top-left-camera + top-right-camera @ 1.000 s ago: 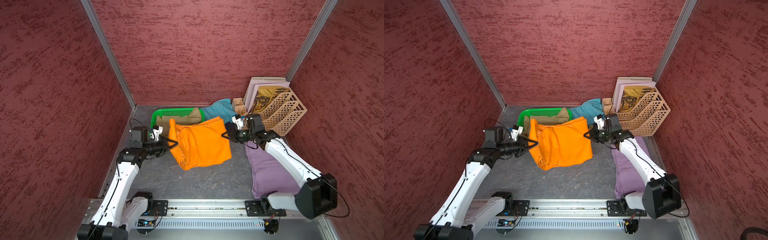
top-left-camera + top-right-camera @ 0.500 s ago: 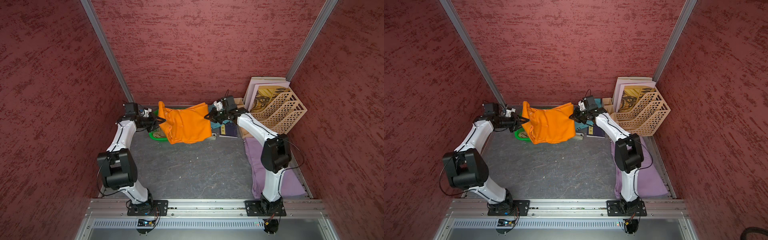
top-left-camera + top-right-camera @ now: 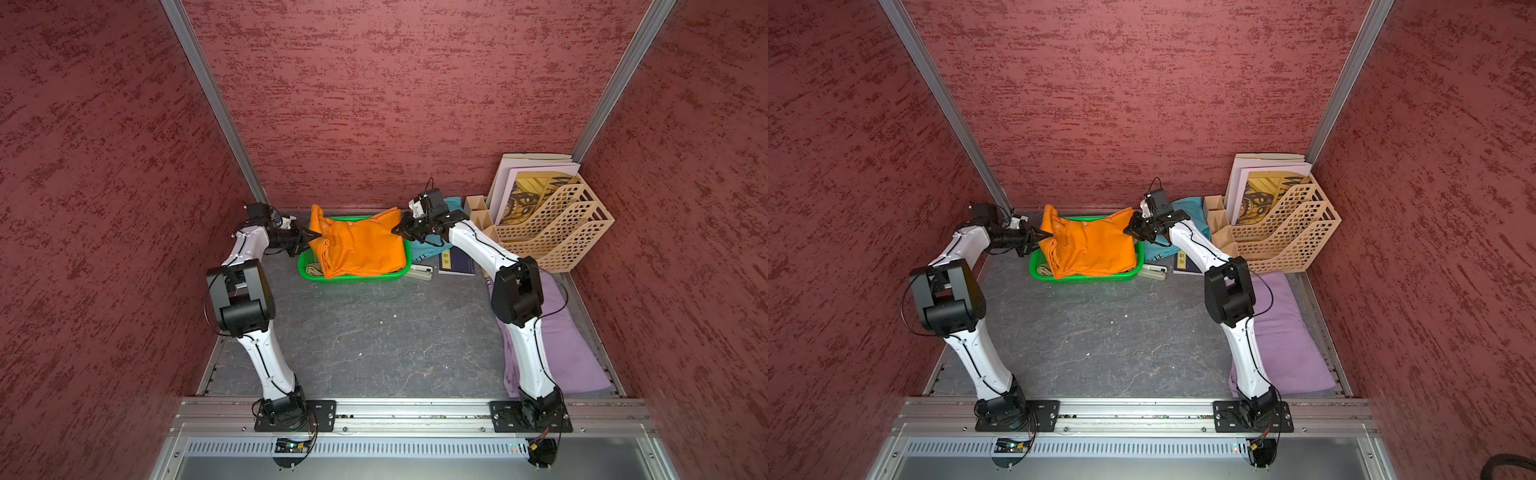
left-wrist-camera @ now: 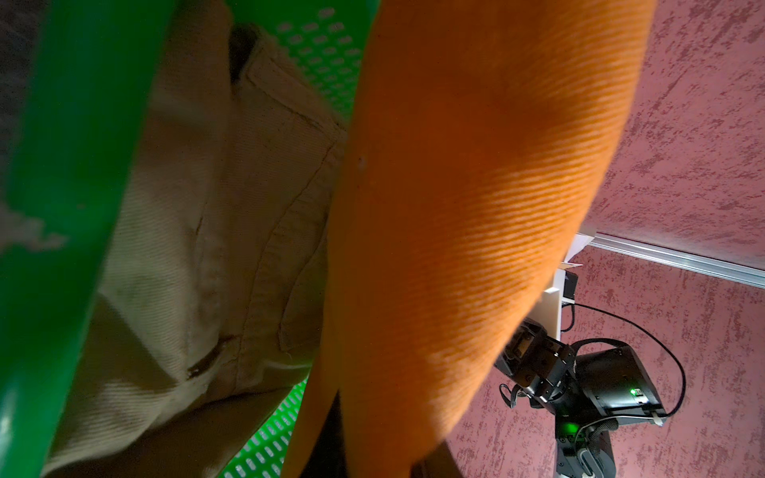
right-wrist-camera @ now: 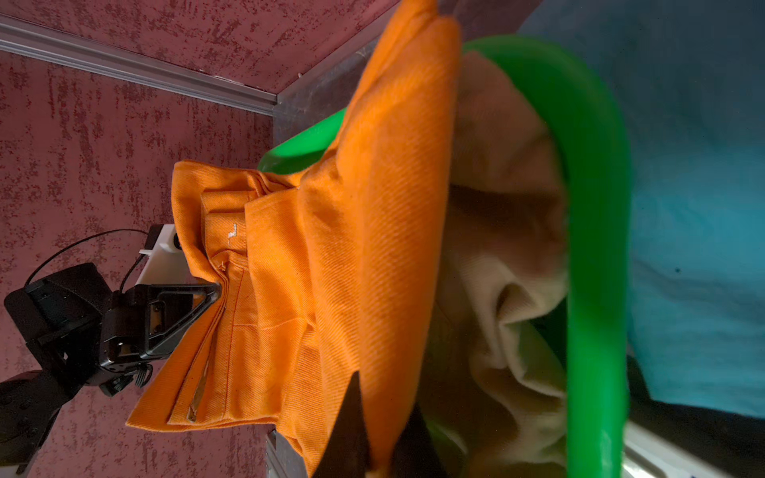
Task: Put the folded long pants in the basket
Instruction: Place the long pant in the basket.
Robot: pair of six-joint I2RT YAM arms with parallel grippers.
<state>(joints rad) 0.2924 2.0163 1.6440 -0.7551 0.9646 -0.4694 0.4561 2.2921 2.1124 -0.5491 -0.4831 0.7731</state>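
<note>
One orange twill pants [image 3: 361, 245], perforated green basket [image 3: 353, 277]

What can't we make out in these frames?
- Khaki pants: both top views, mostly under the orange pants; fold unclear.
- Teal pants: both top views, partly behind the right arm.
- Booklet text: top views, too small.
- Left wrist view: basket rim blurred, cloth fills the middle of the frame.
</note>
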